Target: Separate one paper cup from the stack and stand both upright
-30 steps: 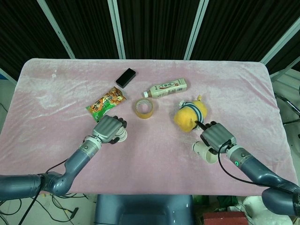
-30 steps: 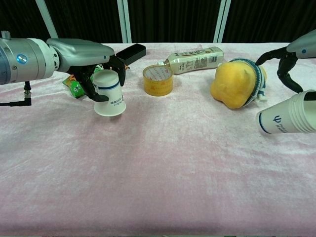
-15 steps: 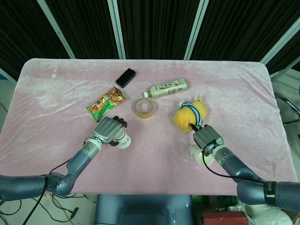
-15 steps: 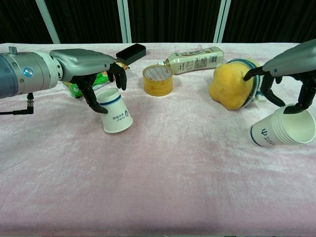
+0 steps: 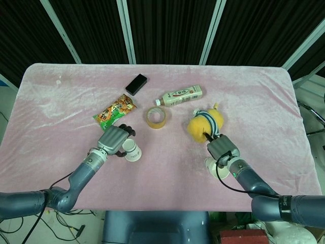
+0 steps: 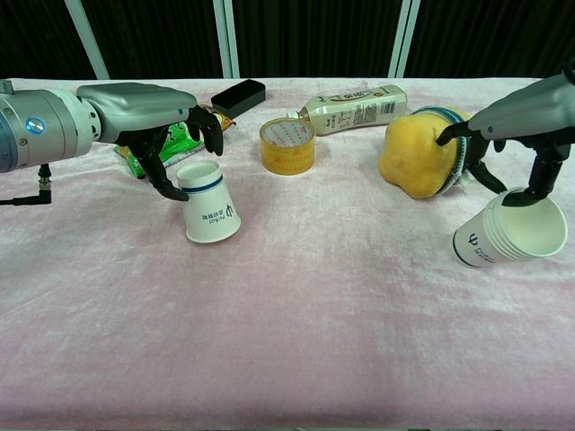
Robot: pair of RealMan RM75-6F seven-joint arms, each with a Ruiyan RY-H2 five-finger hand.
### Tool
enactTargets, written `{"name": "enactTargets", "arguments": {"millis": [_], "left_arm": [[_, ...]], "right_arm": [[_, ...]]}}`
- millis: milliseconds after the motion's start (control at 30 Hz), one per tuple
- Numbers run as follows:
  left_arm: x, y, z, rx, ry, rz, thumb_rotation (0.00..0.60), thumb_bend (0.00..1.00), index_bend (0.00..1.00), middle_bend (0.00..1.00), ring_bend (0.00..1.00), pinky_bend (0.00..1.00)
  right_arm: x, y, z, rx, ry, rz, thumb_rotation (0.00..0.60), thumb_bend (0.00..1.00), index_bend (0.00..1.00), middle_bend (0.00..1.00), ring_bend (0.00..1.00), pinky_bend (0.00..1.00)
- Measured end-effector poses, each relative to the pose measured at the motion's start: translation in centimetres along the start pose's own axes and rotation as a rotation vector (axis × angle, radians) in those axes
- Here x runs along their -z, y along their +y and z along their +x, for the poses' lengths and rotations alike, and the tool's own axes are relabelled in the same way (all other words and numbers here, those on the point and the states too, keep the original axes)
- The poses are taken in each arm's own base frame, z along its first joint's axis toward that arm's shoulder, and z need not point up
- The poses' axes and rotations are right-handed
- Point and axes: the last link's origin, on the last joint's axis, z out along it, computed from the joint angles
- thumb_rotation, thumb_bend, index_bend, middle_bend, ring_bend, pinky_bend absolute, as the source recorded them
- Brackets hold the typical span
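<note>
A single paper cup [image 6: 208, 203] [image 5: 132, 151] sits on the pink cloth with its blue-banded base up and mouth down, leaning slightly. My left hand [image 6: 162, 135] [image 5: 114, 139] hovers over its top with fingers spread; the thumb is close beside the cup's left wall and the other fingers are clear of it. The cup stack [image 6: 508, 233] [image 5: 212, 163] is tilted, mouth facing up and to the right. My right hand [image 6: 537, 148] [image 5: 221, 147] holds the stack by its rim, with one finger hooked at the mouth. Its other fingers brush the yellow plush toy [image 6: 420, 154].
A tape roll [image 6: 287, 145] and a lying bottle [image 6: 355, 108] are behind the cups. A black box [image 5: 136, 84] and a snack packet [image 5: 116, 112] lie behind my left hand. The plush toy [image 5: 205, 125] sits right against my right hand.
The single cup came down onto the cloth, base up, and my left hand loosened off it. My right hand carried the stack left toward the toy and tipped its mouth upward.
</note>
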Motion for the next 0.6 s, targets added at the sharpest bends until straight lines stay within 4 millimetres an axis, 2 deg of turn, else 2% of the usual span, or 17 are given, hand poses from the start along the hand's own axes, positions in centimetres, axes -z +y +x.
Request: {"name": "enactTargets", "arguments": {"millis": [133, 333, 600], "left_arm": [[0.1, -0.1, 0.1, 0.002, 0.004, 0.002, 0.600, 0.15, 0.30, 0.27, 0.20, 0.52], [0.3, -0.4, 0.5, 0.000, 0.013, 0.007, 0.600, 0.15, 0.30, 0.27, 0.20, 0.52], [0.4, -0.7, 0.6, 0.004, 0.013, 0.017, 0.600, 0.15, 0.30, 0.27, 0.20, 0.52]], "right_arm": [[0.1, -0.1, 0.2, -0.015, 0.007, 0.002, 0.600, 0.31, 0.12, 0.00, 0.17, 0.20], [0.7, 0.3, 0.6, -0.043, 0.024, -0.001, 0.600, 0.27, 0.00, 0.00, 0.17, 0.20], [1.1, 0.3, 0.5, -0.060, 0.031, 0.004, 0.600, 0.23, 0.00, 0.00, 0.17, 0.20]]}}
